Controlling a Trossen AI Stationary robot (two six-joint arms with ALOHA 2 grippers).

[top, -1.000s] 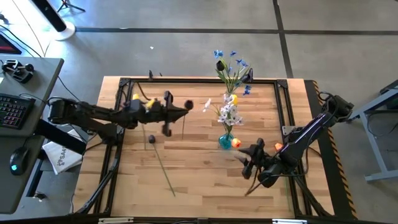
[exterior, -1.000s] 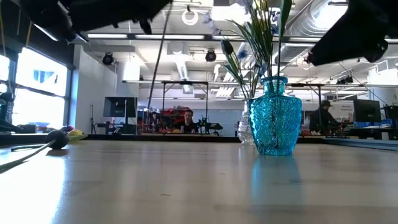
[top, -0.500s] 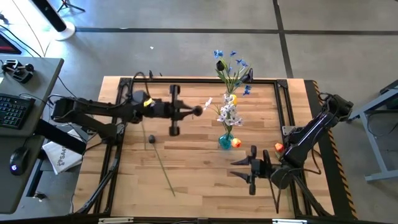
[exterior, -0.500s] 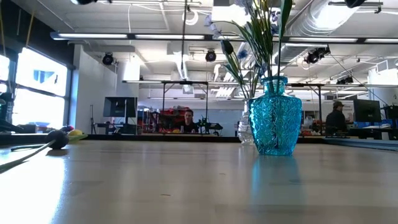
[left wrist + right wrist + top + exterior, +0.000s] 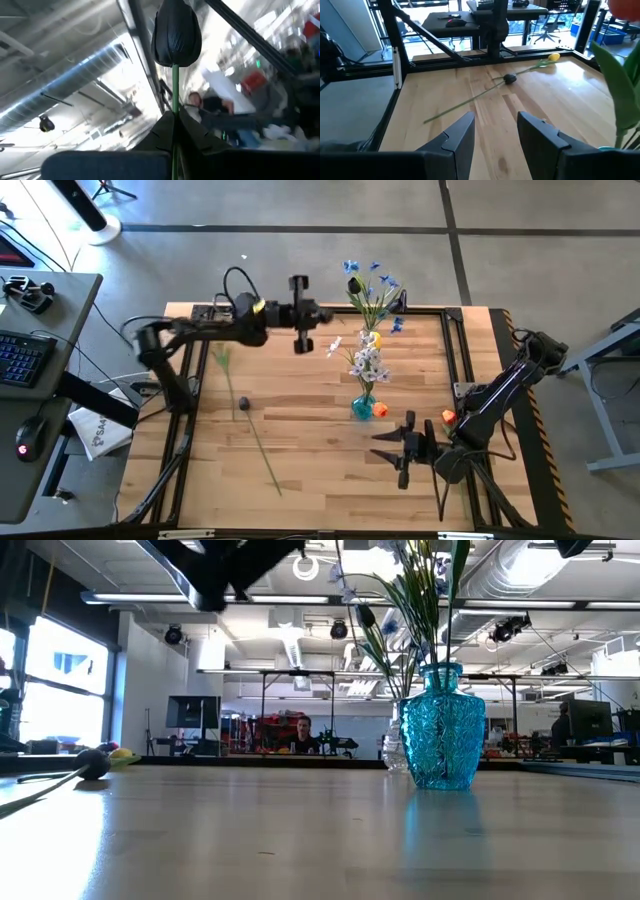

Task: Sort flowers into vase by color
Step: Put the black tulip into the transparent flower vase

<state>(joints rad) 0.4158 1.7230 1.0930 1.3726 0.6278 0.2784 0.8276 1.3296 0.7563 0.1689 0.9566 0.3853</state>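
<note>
My left gripper is raised over the table's far edge, just left of the vases, and is shut on a near-black flower. A teal vase holds pale lilac-white and yellow flowers. A clear vase behind it holds blue flowers and a black one. Another black flower lies on the table with its stem running toward the near edge. A yellow flower lies farther left. My right gripper is part open and raised, right of the teal vase. My left gripper pinches the flower's green stem between its two shut fingers, a short way below the black head. It reaches level from the table's left. The head stands beyond the fingertips, lifted clear of the table. The stem's lower part is hidden.
An orange-red flower head sits beside the teal vase and another lies by my right arm. A black frame rims the table. Bare wood lies between my right gripper and the lying black flower.
My left gripper has risen and swung toward the table's far edge and right toward the vases, carrying the black flower lifted clear. My right gripper rose and levelled out, then kept still.
</note>
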